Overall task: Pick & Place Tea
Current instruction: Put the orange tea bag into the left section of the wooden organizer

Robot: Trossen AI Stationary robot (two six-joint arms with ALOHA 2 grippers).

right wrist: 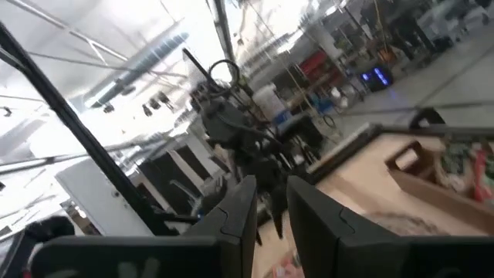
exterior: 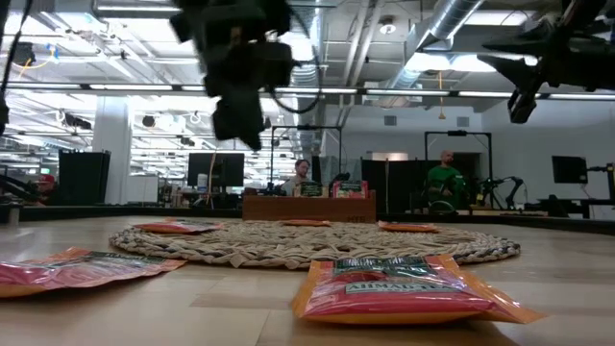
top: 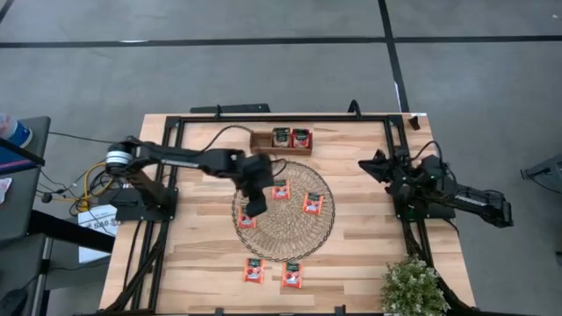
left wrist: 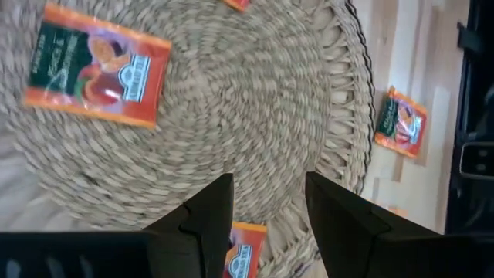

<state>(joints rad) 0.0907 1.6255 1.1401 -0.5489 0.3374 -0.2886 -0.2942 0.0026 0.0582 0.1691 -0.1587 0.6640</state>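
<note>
Sachets (top: 254, 270) lying two on the bare wood nearest you, three more on the woven mat (top: 290, 241), your left gripper (top: 253, 210) hanging spread and empty above the left one, two in the far tray (top: 263, 140), right gripper (top: 376, 165) parked right, fingers slightly parted.

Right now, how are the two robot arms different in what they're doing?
The left gripper reaches out over the woven mat, pointing down at the tea sachets; the right gripper hangs near the table's right edge, away from the mat. The left fingers are spread open with nothing between them; the right fingers stand closer together. Both are dark, two-fingered, and hold nothing.
</note>
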